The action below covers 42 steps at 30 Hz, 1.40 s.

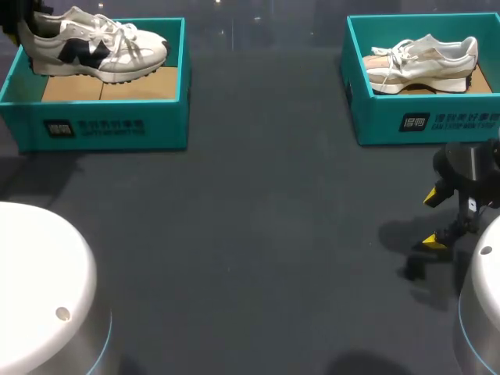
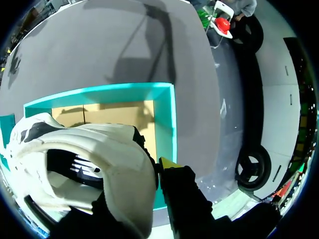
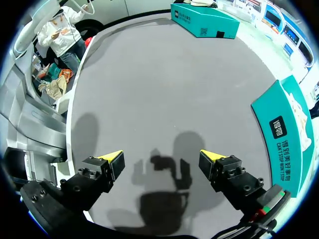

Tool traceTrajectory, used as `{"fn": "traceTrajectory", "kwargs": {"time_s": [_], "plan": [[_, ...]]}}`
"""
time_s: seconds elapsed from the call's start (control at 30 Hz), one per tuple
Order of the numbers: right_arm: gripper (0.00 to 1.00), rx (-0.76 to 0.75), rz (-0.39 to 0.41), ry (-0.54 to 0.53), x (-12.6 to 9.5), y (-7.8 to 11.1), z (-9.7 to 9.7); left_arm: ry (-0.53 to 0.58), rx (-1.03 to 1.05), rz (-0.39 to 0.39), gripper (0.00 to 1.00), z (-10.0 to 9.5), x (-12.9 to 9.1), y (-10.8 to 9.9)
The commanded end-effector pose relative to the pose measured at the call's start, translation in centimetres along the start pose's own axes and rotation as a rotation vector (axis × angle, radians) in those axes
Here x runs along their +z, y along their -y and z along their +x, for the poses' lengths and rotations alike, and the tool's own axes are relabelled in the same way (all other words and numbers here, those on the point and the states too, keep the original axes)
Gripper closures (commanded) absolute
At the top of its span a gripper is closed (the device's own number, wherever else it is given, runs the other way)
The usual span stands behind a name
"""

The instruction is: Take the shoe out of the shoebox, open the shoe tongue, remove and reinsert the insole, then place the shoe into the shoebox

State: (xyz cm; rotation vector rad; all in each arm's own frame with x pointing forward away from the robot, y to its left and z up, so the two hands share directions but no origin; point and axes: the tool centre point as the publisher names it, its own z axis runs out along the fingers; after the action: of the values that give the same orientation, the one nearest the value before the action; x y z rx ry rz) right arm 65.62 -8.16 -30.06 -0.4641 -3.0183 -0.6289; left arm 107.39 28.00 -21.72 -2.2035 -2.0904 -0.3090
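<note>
Over the left shoebox [image 1: 109, 125], left claw [image 2: 144, 184] grips a black-and-white shoe [image 1: 94, 47]. A pale shoe [image 1: 422, 66] lies in the right shoebox [image 1: 422, 121]; right claw [image 3: 160, 162] spread wide, empty.

robot lab w/ grey table [image 1: 258, 234], teal shoeboxes [image 1: 101, 129]

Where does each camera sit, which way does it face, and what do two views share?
Head view: above and behind, looking down on table, left shoebox and right shoebox; right pincer and white arm bases show.
Left wrist view: on left wrist, looking down past left pincer, shut on dark-marked shoe, into left shoebox.
Right wrist view: on right wrist, facing the table; its open pincer shows.
Shared: head and left wrist views both show that shoe.
</note>
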Motion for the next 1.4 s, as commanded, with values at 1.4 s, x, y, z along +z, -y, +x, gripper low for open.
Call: {"fn": "traceTrajectory", "kwargs": {"time_s": [1.4], "plan": [[0.0,0.001,0.002,0.003,0.0,0.0,0.2,-0.145,0.038,0.167,1.0,-4.0,9.0,2.2]]}}
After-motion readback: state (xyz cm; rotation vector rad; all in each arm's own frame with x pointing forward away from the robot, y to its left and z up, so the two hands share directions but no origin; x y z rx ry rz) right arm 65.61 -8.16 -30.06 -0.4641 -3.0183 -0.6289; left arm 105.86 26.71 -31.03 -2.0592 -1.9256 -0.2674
